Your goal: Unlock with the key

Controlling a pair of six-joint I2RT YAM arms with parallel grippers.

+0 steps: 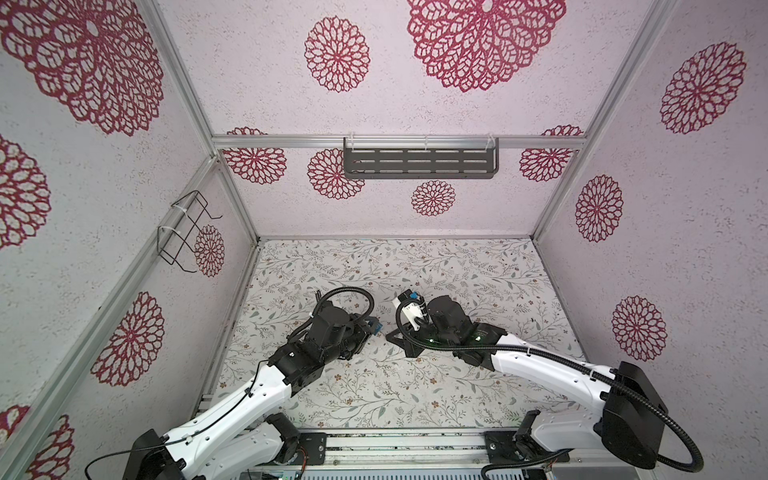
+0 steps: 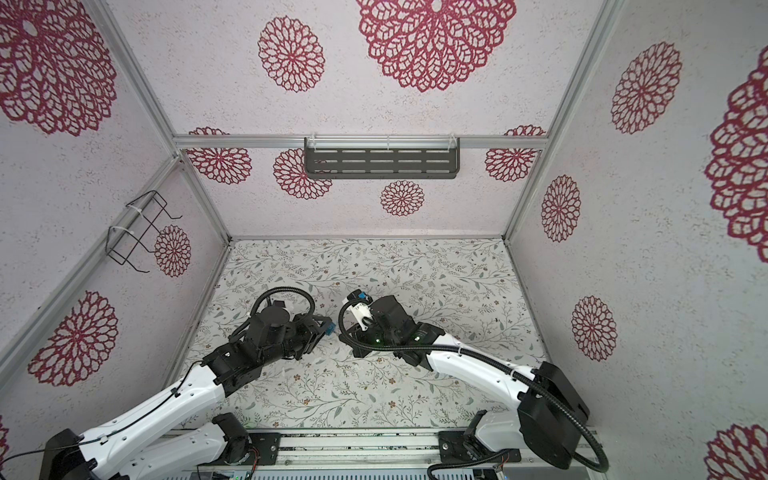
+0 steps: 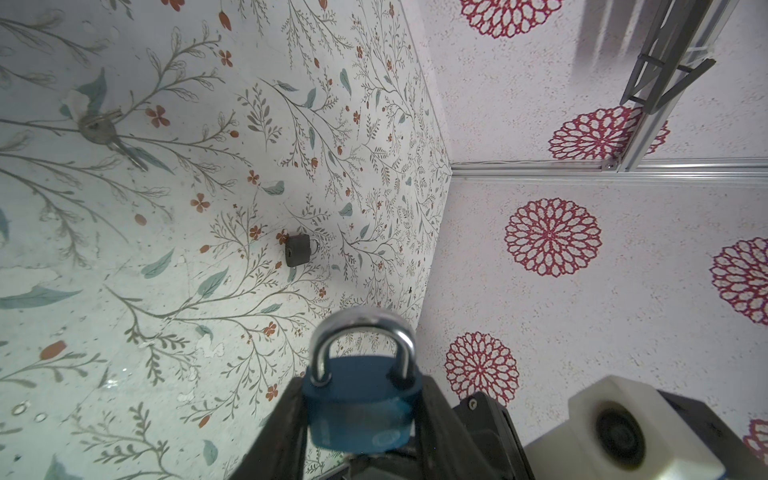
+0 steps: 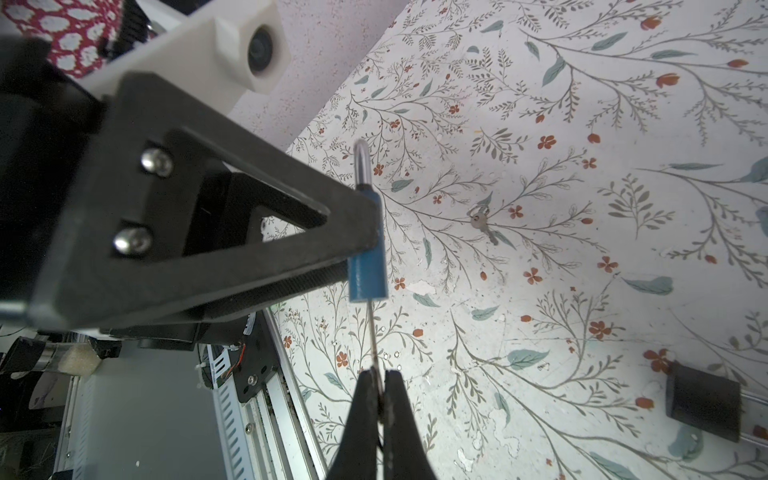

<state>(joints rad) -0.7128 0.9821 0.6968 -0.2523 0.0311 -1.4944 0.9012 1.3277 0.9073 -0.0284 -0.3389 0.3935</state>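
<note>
Midair, the blue padlock [image 3: 357, 409] is clamped by its narrow sides in the left gripper [image 4: 358, 249]. Its shackle is pointed away and its keyhole end is turned toward the opposite arm, so that the slot can be reached. A key [image 4: 372, 332] is pinched between the closed jaws of the right gripper [image 4: 381, 395], with its blade apparently entered into the lock's base (the shackle is seen seated in the body). Turning is judged to be the step in hand. Two padlocks are counted: the blue one and a dark one [image 3: 298, 249] lying on the flowered table [image 3: 166, 316]. Two keys are counted, the second [image 3: 102, 131] lying well apart.
</note>
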